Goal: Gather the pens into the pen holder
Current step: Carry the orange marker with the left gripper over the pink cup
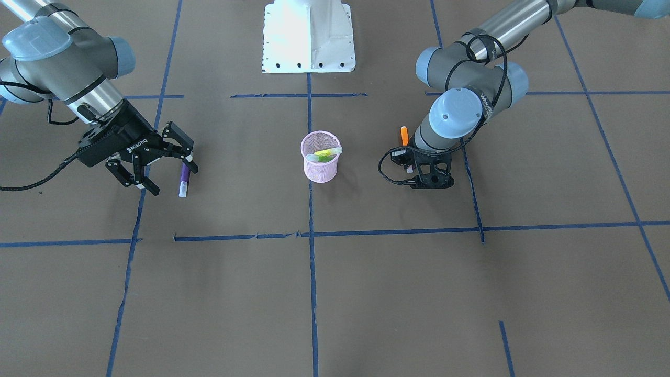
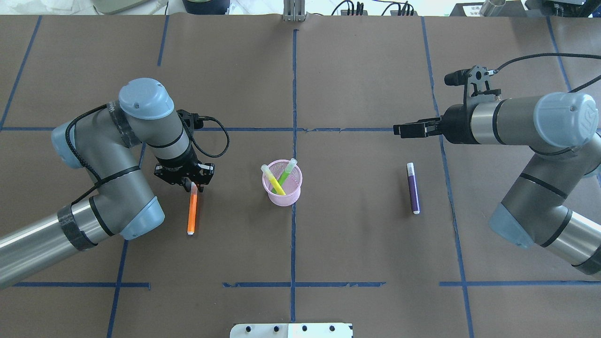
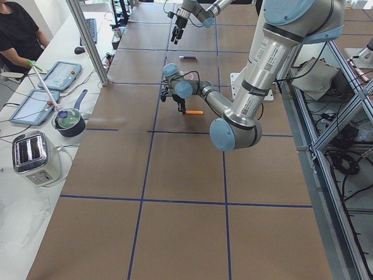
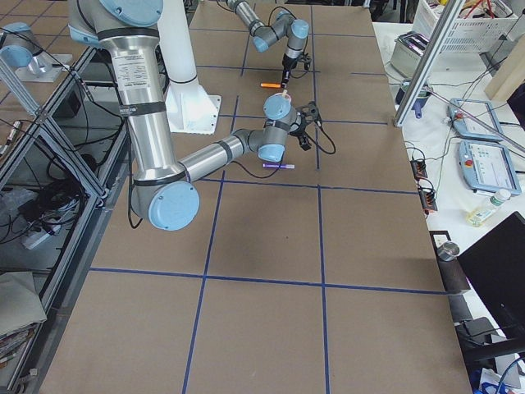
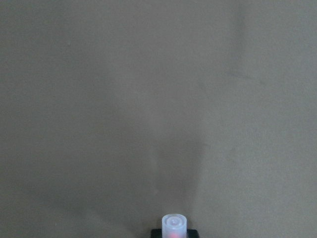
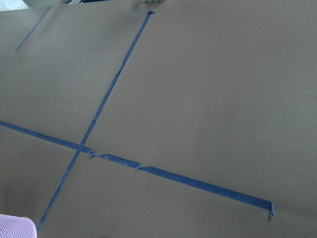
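The pink mesh pen holder (image 2: pixel 282 188) stands at the table's middle, also in the front view (image 1: pixel 321 163), with two yellow-green pens (image 2: pixel 274 182) leaning in it. The orange pen (image 2: pixel 192 211) lies left of it. My left gripper (image 2: pixel 193 186) points down and is shut on its pale cap end, which shows end-on in the left wrist view (image 5: pixel 174 224); I cannot tell if the pen is lifted. The purple pen (image 2: pixel 413 188) lies right of the holder. My right gripper (image 1: pixel 170 178) is open and empty, hovering just beyond the purple pen (image 1: pixel 184 179).
The white robot base plate (image 1: pixel 309 36) stands at the table's near edge. Blue tape lines (image 2: pixel 294 94) cross the brown table cover. A side bench with a toaster (image 3: pixel 35 157) and tablets runs along the far side. The holder's rim shows in the right wrist view (image 6: pixel 15 225).
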`<state>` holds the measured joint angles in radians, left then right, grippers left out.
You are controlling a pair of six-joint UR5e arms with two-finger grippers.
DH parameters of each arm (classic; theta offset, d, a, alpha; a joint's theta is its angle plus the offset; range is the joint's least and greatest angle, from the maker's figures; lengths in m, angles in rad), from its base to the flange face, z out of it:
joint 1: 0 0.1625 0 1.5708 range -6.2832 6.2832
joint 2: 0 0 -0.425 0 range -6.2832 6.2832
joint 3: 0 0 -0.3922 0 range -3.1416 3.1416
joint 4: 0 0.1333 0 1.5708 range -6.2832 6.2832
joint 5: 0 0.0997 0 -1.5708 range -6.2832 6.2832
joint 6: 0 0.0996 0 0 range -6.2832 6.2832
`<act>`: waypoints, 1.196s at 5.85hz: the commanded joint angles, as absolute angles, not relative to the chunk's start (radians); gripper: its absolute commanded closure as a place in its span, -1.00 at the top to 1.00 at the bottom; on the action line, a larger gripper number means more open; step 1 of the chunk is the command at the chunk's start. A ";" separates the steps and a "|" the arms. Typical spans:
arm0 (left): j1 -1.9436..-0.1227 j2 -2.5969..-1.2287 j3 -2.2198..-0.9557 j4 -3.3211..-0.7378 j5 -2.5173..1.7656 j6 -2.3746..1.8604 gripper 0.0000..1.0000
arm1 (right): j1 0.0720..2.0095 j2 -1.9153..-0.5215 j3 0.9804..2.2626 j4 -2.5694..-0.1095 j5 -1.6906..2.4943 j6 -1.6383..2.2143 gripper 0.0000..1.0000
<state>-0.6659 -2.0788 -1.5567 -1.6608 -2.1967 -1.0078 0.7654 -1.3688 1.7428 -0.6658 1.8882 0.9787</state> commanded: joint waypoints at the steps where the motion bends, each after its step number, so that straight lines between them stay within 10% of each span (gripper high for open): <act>1: -0.666 -2.075 -1.560 -1.657 -2.197 -1.002 -1.00 | 0.765 -1.368 1.741 -0.666 1.887 0.979 0.97; 7: -0.706 -2.128 -2.034 -1.870 -1.853 -1.086 -1.00 | 0.782 -1.365 1.749 -0.664 1.887 0.979 0.98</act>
